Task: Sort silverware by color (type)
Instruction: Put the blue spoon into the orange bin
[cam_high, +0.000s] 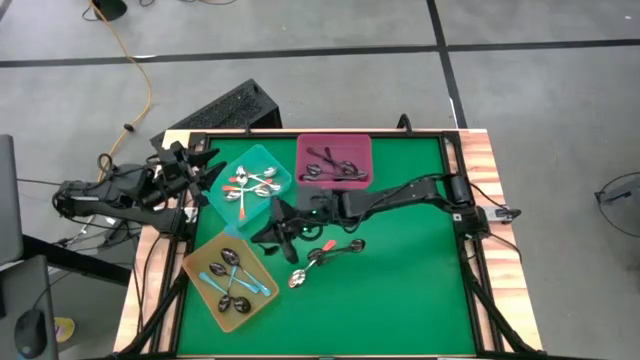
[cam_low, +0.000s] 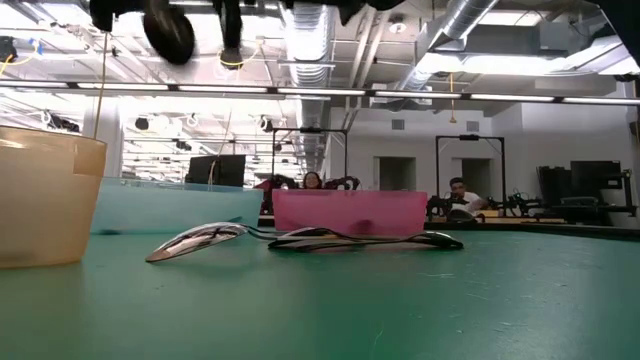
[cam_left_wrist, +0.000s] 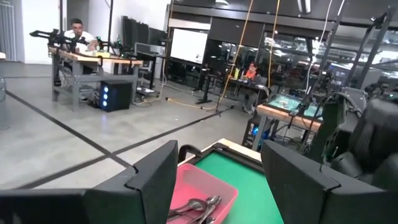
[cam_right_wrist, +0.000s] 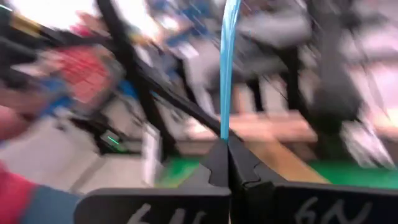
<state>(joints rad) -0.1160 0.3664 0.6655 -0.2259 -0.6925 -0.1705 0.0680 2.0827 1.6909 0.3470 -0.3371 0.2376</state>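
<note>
Spoon (cam_right_wrist: 227, 68) with thin light-blue handle stands pinched between right jaws.

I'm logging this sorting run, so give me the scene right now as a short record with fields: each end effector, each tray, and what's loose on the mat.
right end effector: shut on blue-handled spoon, above the mat's middle
left end effector: open, empty, waiting at the table's left edge
teal tray: orange-handled spoons
pink tray: dark spoons
yellow tray: blue-handled spoons
loose on green mat: a few spoons, one orange-handled
</note>
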